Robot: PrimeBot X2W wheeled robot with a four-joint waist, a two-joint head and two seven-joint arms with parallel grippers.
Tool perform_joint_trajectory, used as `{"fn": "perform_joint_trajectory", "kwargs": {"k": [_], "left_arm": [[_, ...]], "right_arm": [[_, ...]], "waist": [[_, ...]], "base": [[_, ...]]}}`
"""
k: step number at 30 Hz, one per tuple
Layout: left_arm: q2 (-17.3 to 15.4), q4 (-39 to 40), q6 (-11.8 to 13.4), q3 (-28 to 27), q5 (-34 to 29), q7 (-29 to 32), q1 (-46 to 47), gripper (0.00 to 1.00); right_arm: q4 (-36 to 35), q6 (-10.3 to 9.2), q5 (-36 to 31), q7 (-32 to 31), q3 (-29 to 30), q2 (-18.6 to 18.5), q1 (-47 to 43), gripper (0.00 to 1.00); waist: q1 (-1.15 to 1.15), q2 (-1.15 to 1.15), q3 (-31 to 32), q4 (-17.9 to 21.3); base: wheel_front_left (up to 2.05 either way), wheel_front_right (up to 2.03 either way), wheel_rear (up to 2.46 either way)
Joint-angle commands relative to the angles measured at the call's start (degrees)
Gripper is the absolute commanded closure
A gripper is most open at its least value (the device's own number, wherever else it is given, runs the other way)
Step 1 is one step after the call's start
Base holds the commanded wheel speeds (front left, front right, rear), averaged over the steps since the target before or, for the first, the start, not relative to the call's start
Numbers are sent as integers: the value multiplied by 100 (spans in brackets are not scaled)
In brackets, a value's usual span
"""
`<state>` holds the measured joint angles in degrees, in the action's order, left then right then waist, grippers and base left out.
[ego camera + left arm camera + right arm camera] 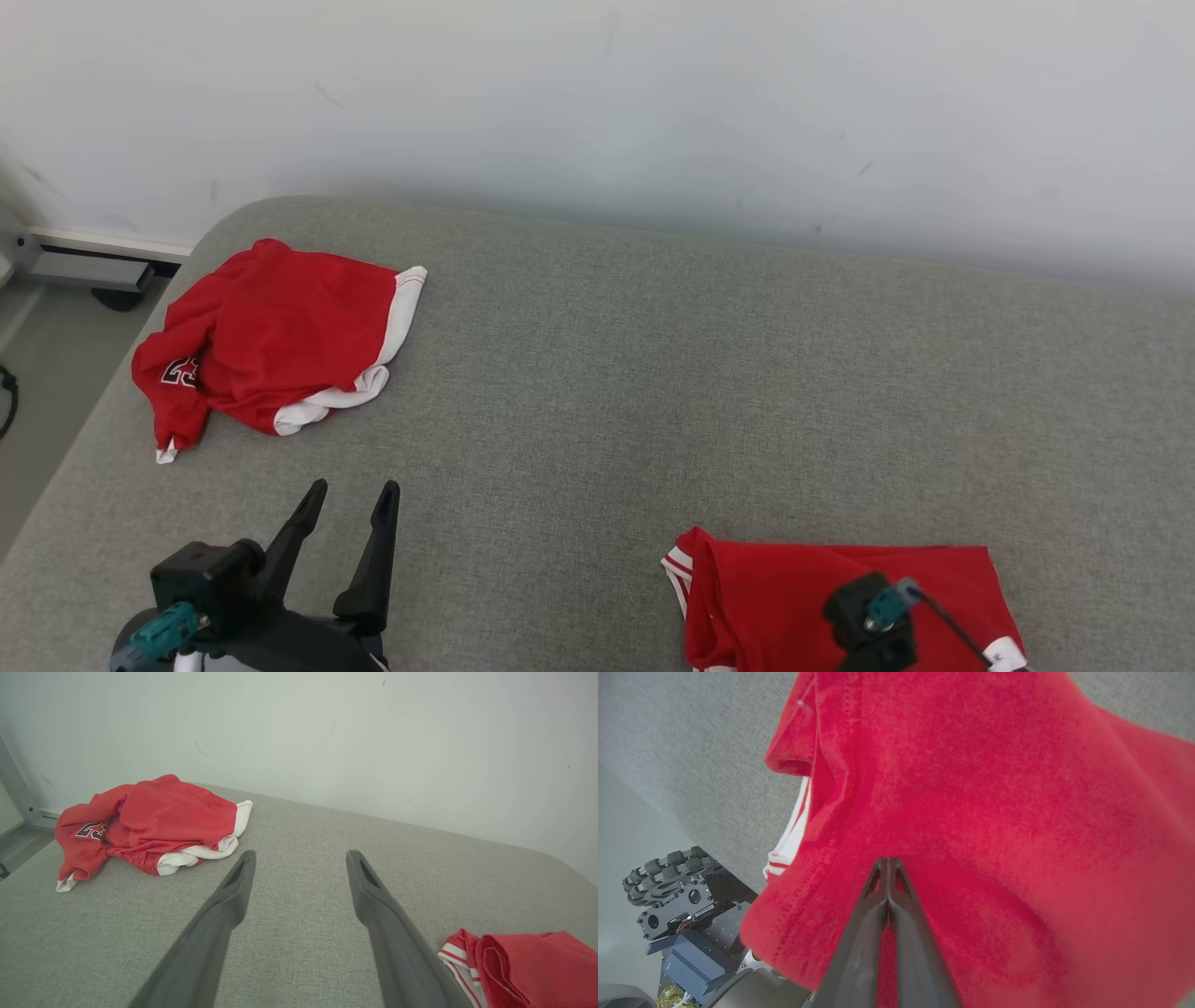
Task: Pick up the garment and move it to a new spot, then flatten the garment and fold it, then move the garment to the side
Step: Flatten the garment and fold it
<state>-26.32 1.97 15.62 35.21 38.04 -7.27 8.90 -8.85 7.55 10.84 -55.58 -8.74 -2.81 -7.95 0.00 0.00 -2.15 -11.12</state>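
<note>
The right end effector (888,863) was shut over the seemingly folded red garment (775,597); the left end effector (355,487) stood spread; moving it aside remained.

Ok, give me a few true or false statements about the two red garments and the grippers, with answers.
The left gripper is open and holds nothing. True.
The right gripper is open above bare cushion. False: its fingers are shut over the near garment.
The far garment is folded flat. False: it lies crumpled.
The far garment has white trim. True.
</note>
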Motion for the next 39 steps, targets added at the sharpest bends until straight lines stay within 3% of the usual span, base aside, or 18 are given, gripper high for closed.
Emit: {"fn": "perform_joint_trajectory", "kwargs": {"k": [1,14,19,25,27,28,29,39], "left_arm": [[-43,-2,7,-16,70,-27,24,0],[-57,-26,20,-23,107,-48,61,0],[-68,-22,38,-18,105,-45,51,0],[-98,9,49,-9,107,-42,14,0],[-99,16,55,3,105,-36,9,0],[-101,23,58,7,105,-32,6,0],[-105,28,61,11,103,-29,6,0],[-131,82,68,55,47,-33,64,0]], "right_arm": [[-83,-13,6,-80,-121,-17,-110,100],[-517,-13,300,-18,-793,-19,-249,100],[-779,-13,328,90,-584,-20,-106,100],[-1050,-13,245,139,278,-19,28,100],[-1069,-13,215,104,628,-19,-1,67],[-1059,-13,234,77,822,-18,-34,19],[-1053,-13,233,96,1012,-20,-47,0],[-457,-13,471,293,2191,-16,-91,0]], "waist": [[0,0,10,19],[0,0,16,99],[0,0,36,127],[0,0,69,173],[0,0,77,183],[0,0,78,190],[0,0,74,197],[0,0,3,236]], "base": [[0,0,0],[0,0,0],[0,0,0],[0,0,0],[0,0,0],[0,0,0],[0,0,0],[0,0,0]]}}
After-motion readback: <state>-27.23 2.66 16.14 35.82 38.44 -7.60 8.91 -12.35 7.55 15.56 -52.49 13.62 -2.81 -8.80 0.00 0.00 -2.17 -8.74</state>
